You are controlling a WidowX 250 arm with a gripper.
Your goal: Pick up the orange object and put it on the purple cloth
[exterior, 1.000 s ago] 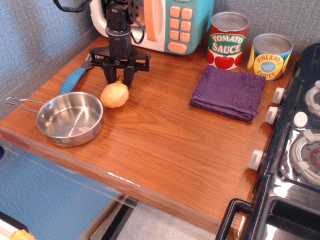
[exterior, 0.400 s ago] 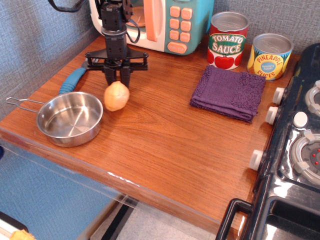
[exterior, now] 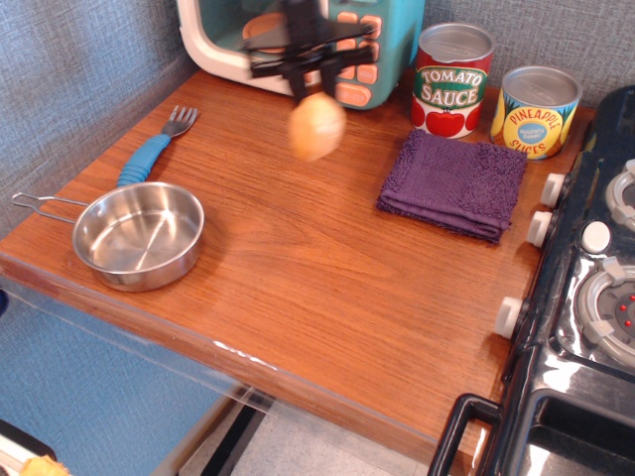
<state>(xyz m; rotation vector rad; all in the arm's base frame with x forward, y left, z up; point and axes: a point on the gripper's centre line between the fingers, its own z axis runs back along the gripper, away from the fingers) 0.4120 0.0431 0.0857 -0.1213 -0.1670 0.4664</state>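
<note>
The orange object [exterior: 317,126], a glossy tan-orange toy drumstick, hangs in the air above the wooden counter, blurred by motion. My gripper [exterior: 314,87] is shut on its narrow top end, in front of the toy microwave. The purple cloth [exterior: 453,183], a folded fuzzy towel, lies flat on the counter to the right of the drumstick and lower, with nothing on it.
A toy microwave [exterior: 223,40] stands at the back. A tomato sauce can [exterior: 451,79] and a pineapple can [exterior: 535,111] stand behind the cloth. A steel pan [exterior: 137,235] and a blue-handled fork [exterior: 154,149] lie at the left. A toy stove [exterior: 585,297] borders the right.
The gripper closed on the drumstick, lifted it off the counter beside the pan and carried it up and to the right, toward the cloth.
</note>
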